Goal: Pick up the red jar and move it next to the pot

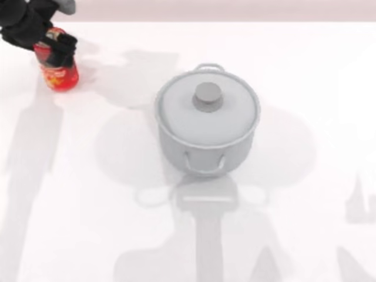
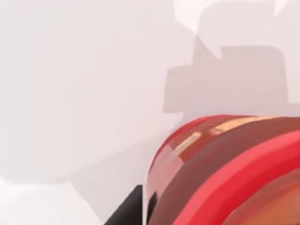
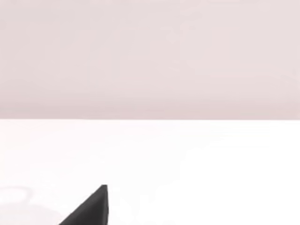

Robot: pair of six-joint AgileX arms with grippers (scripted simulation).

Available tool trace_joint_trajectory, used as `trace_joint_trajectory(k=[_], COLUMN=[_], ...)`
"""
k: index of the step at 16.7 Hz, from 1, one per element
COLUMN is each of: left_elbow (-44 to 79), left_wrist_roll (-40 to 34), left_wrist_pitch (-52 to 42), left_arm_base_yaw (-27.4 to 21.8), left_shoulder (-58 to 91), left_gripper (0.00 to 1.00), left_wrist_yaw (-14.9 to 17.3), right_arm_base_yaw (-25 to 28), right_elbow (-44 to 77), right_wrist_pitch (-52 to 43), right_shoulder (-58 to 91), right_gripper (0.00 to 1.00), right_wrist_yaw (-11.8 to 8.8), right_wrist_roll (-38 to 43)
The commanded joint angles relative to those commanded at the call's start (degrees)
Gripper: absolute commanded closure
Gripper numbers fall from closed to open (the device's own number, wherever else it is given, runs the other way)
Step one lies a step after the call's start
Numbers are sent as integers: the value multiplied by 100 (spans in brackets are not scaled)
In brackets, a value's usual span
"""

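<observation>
The red jar (image 1: 59,74) stands at the table's far left, well apart from the pot. My left gripper (image 1: 56,47) comes in from the top left corner and is shut on the red jar around its upper part. Up close, the lower right of the left wrist view is filled by the red jar (image 2: 225,168), its dark band and label, with one dark fingertip (image 2: 130,210) against its side. The pot (image 1: 207,120), light grey with a knobbed lid and loop handles, sits mid-table. My right arm is out of the top view; one dark fingertip (image 3: 95,209) shows over bare table, nothing touching it.
The white table (image 1: 305,194) carries only arm shadows around the pot. A pale wall (image 3: 150,56) rises behind the table's far edge.
</observation>
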Motion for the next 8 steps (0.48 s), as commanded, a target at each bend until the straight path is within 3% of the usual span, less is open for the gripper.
trace_joint_trajectory(k=[8], left_elbow=[-660], left_wrist_roll=[11], left_wrist_pitch=[-46], left_arm_base_yaw=[58], left_shoulder=[-675], left_gripper=[100], left_wrist_yaw=[-10], right_arm_base_yaw=[0], right_elbow=[0], right_wrist_pitch=[0], right_shoulder=[0], right_gripper=[0], right_wrist_yaw=[0], right_wrist_roll=[0])
